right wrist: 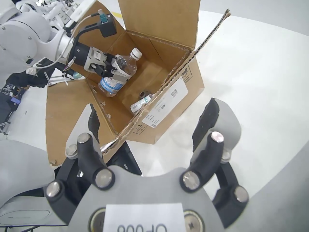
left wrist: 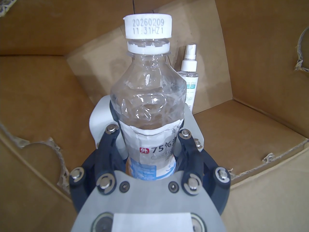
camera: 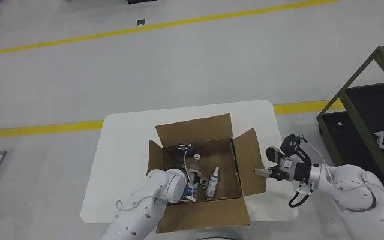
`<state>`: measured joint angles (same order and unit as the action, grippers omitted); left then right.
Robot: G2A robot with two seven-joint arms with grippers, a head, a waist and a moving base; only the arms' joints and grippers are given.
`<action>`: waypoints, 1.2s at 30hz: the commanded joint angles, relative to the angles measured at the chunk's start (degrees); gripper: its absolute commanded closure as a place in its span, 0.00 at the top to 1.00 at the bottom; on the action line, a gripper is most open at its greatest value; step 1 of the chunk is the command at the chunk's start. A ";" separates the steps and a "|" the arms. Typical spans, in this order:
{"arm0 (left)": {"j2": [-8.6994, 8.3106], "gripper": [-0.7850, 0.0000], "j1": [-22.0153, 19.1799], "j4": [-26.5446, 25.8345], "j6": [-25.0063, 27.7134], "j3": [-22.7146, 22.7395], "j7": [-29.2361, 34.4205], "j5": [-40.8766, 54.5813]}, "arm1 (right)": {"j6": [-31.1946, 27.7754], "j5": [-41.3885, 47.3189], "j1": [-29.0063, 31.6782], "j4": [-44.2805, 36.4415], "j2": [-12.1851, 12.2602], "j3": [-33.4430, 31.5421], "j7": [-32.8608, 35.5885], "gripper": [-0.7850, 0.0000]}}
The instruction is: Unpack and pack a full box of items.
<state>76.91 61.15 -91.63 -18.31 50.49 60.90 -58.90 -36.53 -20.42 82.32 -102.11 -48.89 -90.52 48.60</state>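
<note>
Where the left arm dips into the cardboard box [camera: 195,127], lower centre-left: left end effector [left wrist: 146,120] clamped around clear bottle [left wrist: 147,90].
Centre: cardboard box open, flaps spread, on white worktop [camera: 120,156].
Box floor, right of bottle: spray bottle [camera: 212,180], lying flat.
Lower right: right end effector [right wrist: 153,112], fingers spread, empty, just beside right flap.

Box [camera: 198,127] top open between flaps; spray bottle [camera: 212,180], clear bottle [left wrist: 147,92] inside

Bright even light, soft shadow inside box [camera: 195,127], glints on bottle [left wrist: 147,92], wrist views bowed at edges
</note>
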 commanded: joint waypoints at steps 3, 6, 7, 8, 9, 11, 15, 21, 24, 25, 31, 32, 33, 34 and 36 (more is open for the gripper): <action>-0.02 0.00 0.40 -0.29 0.12 0.68 -0.24 -0.01 | 1.57 -0.14 -1.28 0.54 -0.07 1.59 0.15 0.38; -0.05 0.00 0.71 -0.48 0.36 1.13 -0.25 -0.03 | 2.60 1.03 -1.94 1.29 -0.12 2.54 0.32 0.12; -0.06 0.00 0.80 -0.50 0.44 1.25 -0.20 -0.06 | 3.02 1.83 -2.08 1.72 -0.14 2.87 0.46 0.01; -0.06 0.00 0.86 -0.53 0.51 1.35 -0.12 -0.08 | 3.26 2.14 -2.36 1.91 -0.14 3.07 0.68 0.00; -0.06 0.00 0.91 -0.57 0.58 1.44 -0.07 -0.11 | 3.42 2.15 -2.60 2.13 -0.13 3.25 0.91 0.00; -0.05 0.00 1.02 -0.69 0.84 1.57 -0.10 -0.11 | 3.68 2.66 -2.93 2.56 -0.14 3.61 0.90 0.00; -0.03 0.00 1.13 -1.25 1.38 1.81 0.12 -0.21 | 3.59 5.61 -3.03 4.15 -0.23 4.30 0.17 0.00; -0.09 0.00 1.38 -3.16 2.17 2.50 1.64 0.09 | 2.28 9.25 -3.88 7.62 -0.33 4.59 -1.39 0.00; -0.18 0.00 1.52 -4.88 2.43 3.42 2.65 0.96 | 1.93 9.40 -4.06 8.23 -0.29 4.08 -2.43 0.00; -0.23 0.00 1.60 -5.43 2.56 3.78 2.98 1.27 | 1.79 9.45 -4.05 8.34 -0.27 3.84 -2.82 0.00; -0.67 0.00 2.15 -10.89 2.81 6.23 5.09 1.53 | 1.82 11.52 -3.22 9.47 -0.20 1.96 -5.64 0.00; -0.75 0.00 2.36 -11.97 2.83 6.73 5.55 1.82 | 1.90 12.13 -3.06 9.70 -0.20 1.74 -5.98 0.00; -0.84 0.00 2.58 -12.88 2.88 7.23 5.87 2.02 | 2.01 12.97 -2.87 9.98 -0.21 1.63 -6.21 0.00; -0.93 0.00 2.70 -13.89 2.99 7.67 6.05 1.89 | 2.23 14.38 -2.74 10.46 -0.25 1.56 -6.52 0.00; -1.07 0.00 3.10 -15.76 3.11 8.43 6.53 2.07 | 2.54 16.71 -2.70 11.33 -0.30 1.45 -6.72 0.00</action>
<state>75.91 64.04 -106.38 -15.27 58.54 67.22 -56.90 -34.16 -4.98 79.63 -91.22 -49.17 -89.02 41.93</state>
